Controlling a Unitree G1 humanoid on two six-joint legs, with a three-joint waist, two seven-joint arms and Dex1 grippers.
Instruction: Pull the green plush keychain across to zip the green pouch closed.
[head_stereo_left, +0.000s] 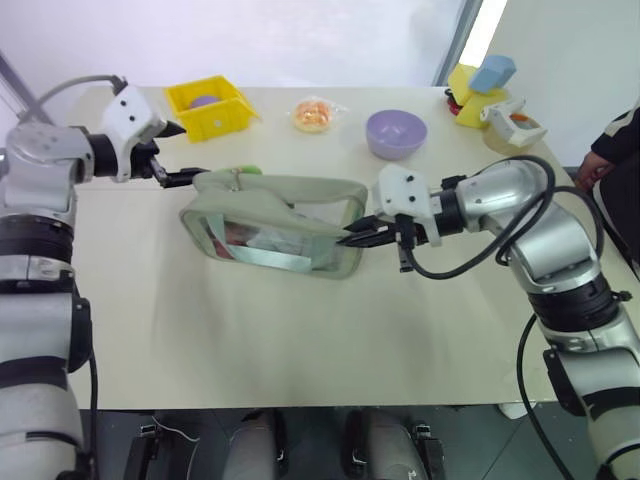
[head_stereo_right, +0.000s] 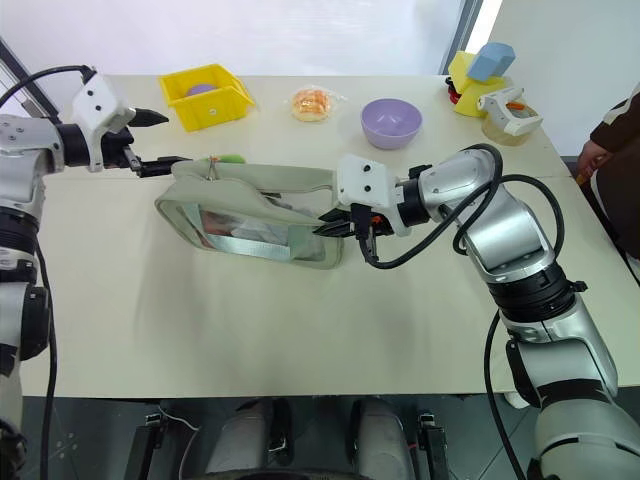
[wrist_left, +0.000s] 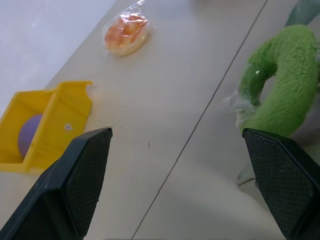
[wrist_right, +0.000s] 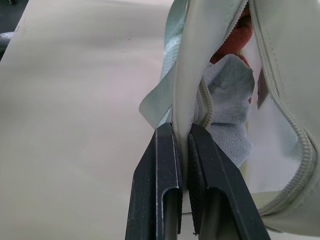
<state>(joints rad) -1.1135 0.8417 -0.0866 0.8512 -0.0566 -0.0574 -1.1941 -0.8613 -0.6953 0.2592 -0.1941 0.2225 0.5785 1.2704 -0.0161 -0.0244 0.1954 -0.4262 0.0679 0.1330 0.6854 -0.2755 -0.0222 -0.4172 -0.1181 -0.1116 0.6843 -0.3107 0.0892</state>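
Note:
The green pouch (head_stereo_left: 275, 225) lies mid-table, its clear window showing red and grey contents. In the right wrist view its zipper (wrist_right: 280, 100) gapes open over a grey cloth and something red. My right gripper (head_stereo_left: 352, 238) is shut on the pouch's fabric edge (wrist_right: 181, 100) at its right end. The green plush keychain (head_stereo_left: 250, 170) sits at the pouch's far left top corner, and it looks curled and fuzzy (wrist_left: 285, 85) in the left wrist view. My left gripper (head_stereo_left: 183, 153) hovers just left of it, open wide and holding nothing.
At the back of the table stand a yellow bin (head_stereo_left: 210, 108) with a purple object inside, an orange item in clear wrap (head_stereo_left: 318, 114) and a purple bowl (head_stereo_left: 396, 133). Yellow and blue toys (head_stereo_left: 480, 85) sit at the back right corner. A person's arm (head_stereo_left: 612, 150) is at the right edge.

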